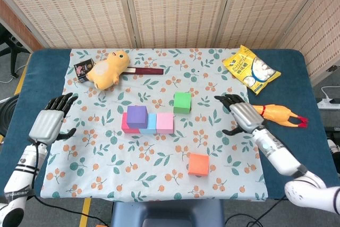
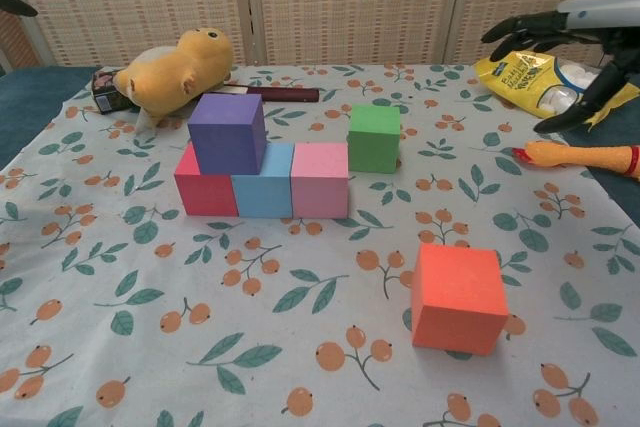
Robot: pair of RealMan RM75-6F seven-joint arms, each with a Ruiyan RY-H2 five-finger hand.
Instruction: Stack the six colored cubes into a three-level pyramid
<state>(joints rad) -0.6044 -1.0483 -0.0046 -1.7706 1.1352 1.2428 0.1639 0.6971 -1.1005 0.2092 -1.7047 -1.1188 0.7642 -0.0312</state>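
A red cube (image 2: 203, 192), a light blue cube (image 2: 264, 182) and a pink cube (image 2: 320, 179) stand in a row. A purple cube (image 2: 228, 133) rests on top, over the red and blue ones (image 1: 137, 116). A green cube (image 1: 182, 102) stands just behind the row's right end. An orange cube (image 1: 198, 164) lies alone near the front. My left hand (image 1: 49, 123) hovers open over the cloth's left edge, far from the cubes. My right hand (image 1: 243, 115) is open with fingers spread, to the right of the green cube and above the cloth.
A yellow plush toy (image 1: 108, 69), a dark box (image 1: 83, 69) and a dark red stick (image 1: 144, 70) lie at the back left. A yellow snack bag (image 1: 251, 69) sits back right. A rubber chicken (image 1: 276, 114) lies right of my right hand. The flowered cloth (image 1: 159, 147) covers a blue table.
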